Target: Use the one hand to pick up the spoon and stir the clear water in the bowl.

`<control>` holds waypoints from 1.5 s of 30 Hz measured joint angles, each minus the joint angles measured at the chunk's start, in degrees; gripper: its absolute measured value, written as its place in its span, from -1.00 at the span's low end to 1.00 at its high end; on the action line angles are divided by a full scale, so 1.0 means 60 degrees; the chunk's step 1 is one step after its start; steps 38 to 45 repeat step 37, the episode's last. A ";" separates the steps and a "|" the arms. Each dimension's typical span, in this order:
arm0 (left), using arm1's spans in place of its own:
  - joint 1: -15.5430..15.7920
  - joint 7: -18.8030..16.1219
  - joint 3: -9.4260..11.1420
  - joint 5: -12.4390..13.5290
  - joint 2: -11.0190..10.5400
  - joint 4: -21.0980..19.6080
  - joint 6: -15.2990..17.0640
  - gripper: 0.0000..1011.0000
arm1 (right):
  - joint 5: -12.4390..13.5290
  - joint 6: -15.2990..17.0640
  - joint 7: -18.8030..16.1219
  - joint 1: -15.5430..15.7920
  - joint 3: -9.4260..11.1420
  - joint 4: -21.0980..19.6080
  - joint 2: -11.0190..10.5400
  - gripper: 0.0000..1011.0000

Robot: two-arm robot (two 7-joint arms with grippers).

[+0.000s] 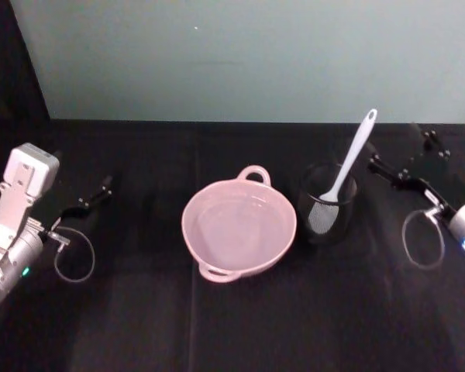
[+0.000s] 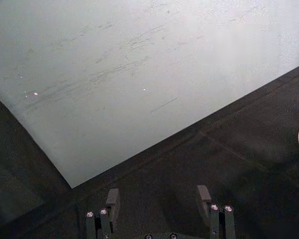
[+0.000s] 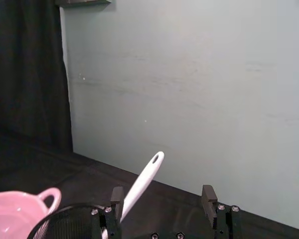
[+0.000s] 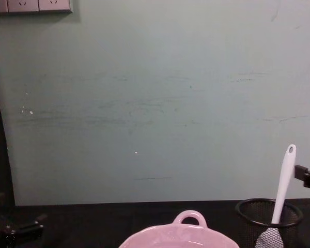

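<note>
Spoon (image 1: 349, 169) sits head-down in the black mesh cup (image 1: 328, 203) right of the pink bowl (image 1: 239, 228), right gripper (image 1: 393, 165) spread open beside it, no readable writing anywhere.

Looks like a test bench in a lab: a table (image 1: 232, 333) draped in black cloth, set against a bare pale green wall (image 4: 155, 103). Black curtain (image 3: 25, 74) hangs at the side, wall sockets (image 4: 31, 5) sit up high.
</note>
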State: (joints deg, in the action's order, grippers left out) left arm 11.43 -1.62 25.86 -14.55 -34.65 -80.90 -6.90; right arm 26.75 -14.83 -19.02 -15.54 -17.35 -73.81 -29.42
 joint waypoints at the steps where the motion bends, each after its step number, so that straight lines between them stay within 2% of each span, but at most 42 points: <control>1: 0.0000 0.0000 -0.0001 0.0000 0.0000 0.0000 -0.0001 1.00 | -0.0054 -0.0001 0.0046 0.0115 0.0042 -0.0139 -0.0069 0.98; 4: 0.0000 0.0000 -0.0001 0.0000 0.0000 0.0000 -0.0001 1.00 | -0.0269 0.0038 0.0254 0.0611 0.0215 -0.0729 -0.0352 0.98; 5: 0.0000 0.0000 -0.0001 0.0000 0.0000 0.0000 0.0000 1.00 | -0.0357 0.0145 0.0372 0.0917 0.0319 -0.1083 -0.0525 0.98; 9: 0.0000 0.0000 -0.0001 0.0000 0.0000 0.0000 -0.0001 1.00 | -0.0467 0.0347 0.0595 0.1519 0.0560 -0.1741 -0.0824 0.98; 11: 0.0000 0.0000 -0.0001 0.0000 0.0000 0.0000 -0.0001 1.00 | -0.0541 0.0553 0.0766 0.2024 0.0787 -0.2242 -0.1019 0.98; 15: 0.0000 0.0000 0.0000 -0.0001 0.0000 0.0000 -0.0001 1.00 | -0.0655 0.0729 0.0923 0.2413 0.0986 -0.2597 -0.1112 0.98; 21: 0.0000 0.0000 -0.0001 0.0000 0.0000 0.0000 -0.0001 1.00 | -0.0678 0.0984 0.0934 0.2482 0.1080 -0.2650 -0.1000 0.98; 45: 0.0000 0.0000 0.0000 0.0000 0.0000 0.0000 -0.0001 1.00 | -0.0681 0.0959 0.0934 0.2515 0.1078 -0.2676 -0.1041 0.98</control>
